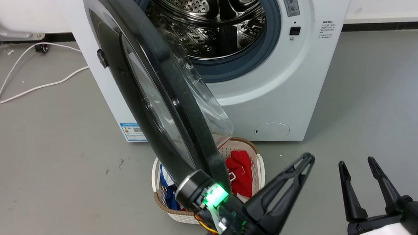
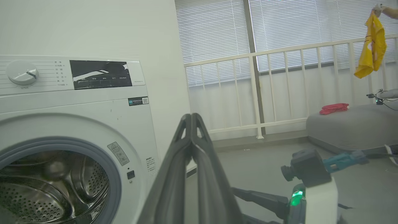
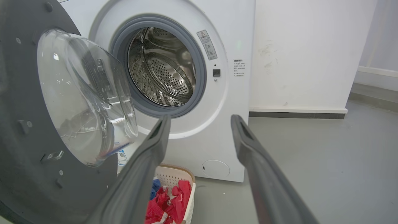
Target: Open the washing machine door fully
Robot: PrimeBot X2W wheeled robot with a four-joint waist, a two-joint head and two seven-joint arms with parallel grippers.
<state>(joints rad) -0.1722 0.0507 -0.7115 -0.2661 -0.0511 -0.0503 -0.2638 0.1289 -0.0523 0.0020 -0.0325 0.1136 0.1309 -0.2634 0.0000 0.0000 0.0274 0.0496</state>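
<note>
The washing machine door point(image 1: 195, 125) stands swung out from the white machine point(image 1: 282, 92), its edge towards the head view, and the steel drum point(image 1: 211, 20) is exposed. Its clear glass bowl point(image 3: 84, 93) and dark inner face point(image 3: 25, 93) take up the left of the right wrist view. My left gripper point(image 1: 306, 159) is shut on nothing, just right of the door's near lower edge, with its wrist under that edge. Seen from the left wrist, the left gripper point(image 2: 190, 117) points past the machine's front point(image 2: 124, 118). My right gripper point(image 1: 356, 163) is open at the lower right, and apart from the door. Here the right gripper point(image 3: 200, 119) faces the drum opening.
A wicker basket point(image 1: 262, 172) with red and blue clothes sits on the floor under the door. White cables point(image 1: 32, 89) trail over the grey floor at left. A white railing point(image 2: 279, 93), a grey platform point(image 2: 351, 124) and a hand holding yellow cloth point(image 2: 373, 40) lie beyond the machine's right side.
</note>
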